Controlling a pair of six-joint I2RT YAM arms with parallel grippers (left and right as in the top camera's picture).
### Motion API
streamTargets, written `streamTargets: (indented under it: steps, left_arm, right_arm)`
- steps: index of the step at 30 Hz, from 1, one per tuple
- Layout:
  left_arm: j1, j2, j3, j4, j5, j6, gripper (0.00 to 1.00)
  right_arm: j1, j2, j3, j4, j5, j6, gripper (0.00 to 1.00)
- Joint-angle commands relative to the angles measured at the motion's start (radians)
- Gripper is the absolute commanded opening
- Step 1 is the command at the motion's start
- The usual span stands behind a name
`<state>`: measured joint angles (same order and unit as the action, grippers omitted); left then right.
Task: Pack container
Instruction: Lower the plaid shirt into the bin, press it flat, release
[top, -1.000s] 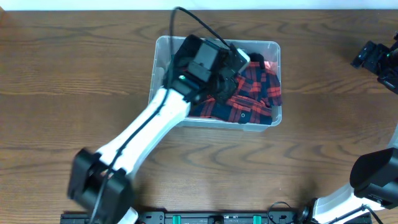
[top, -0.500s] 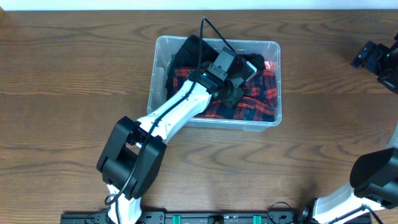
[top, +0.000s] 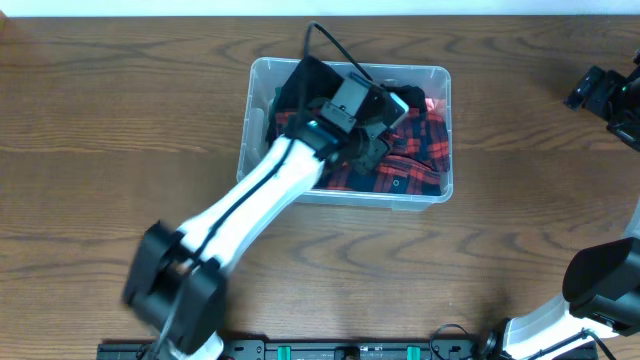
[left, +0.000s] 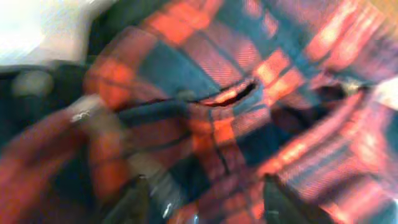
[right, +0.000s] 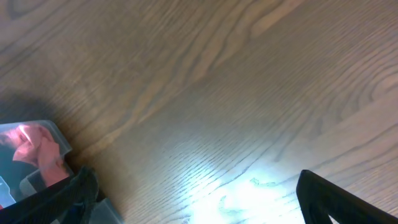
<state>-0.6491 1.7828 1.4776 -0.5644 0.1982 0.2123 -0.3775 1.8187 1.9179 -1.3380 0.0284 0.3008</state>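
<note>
Overhead, left arm (top: 265, 190) crosses near rim of the container (top: 420, 198) above plaid shirt (top: 418, 145).

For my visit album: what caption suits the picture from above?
A robot arm reaches into a clear plastic bin holding a red plaid shirt, on a wooden table.

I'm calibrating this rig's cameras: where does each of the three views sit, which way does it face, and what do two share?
Overhead: above the table, looking straight down on the container; left arm reaches into it, right arm at the right edge.
Left wrist: on the left gripper, facing close onto the blurred plaid shirt; its fingertips at the bottom edge.
Right wrist: on the right gripper, facing the table and the container's corner; fingertips in the lower corners.
Shared: overhead and left wrist both show the shirt.
</note>
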Motion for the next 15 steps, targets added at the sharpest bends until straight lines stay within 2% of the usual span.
streamTargets:
  steps: [1,2,3,10,15]
  left_arm:
    - [-0.002,-0.158,-0.002,-0.039,-0.128,-0.008,0.86]
    - [-0.002,-0.196,-0.002,-0.061,-0.159,-0.008,0.95]
    - [-0.002,-0.229,-0.002,-0.080,-0.182,-0.008,0.98]
    - [-0.002,-0.399,-0.002,-0.170,-0.211,-0.008,0.98]
    - [0.000,-0.486,-0.002,-0.348,-0.272,-0.026,0.98]
  right_arm:
    - [-0.002,0.003,-0.003,-0.001,0.000,0.010,0.99]
    - [-0.002,0.003,-0.003,-0.001,0.000,0.010,0.99]
    - [-0.002,0.003,-0.003,-0.001,0.000,0.010,0.99]
    - [-0.002,0.003,-0.003,-0.001,0.000,0.010,0.99]
    - [-0.002,0.003,-0.003,-0.001,0.000,0.010,0.99]
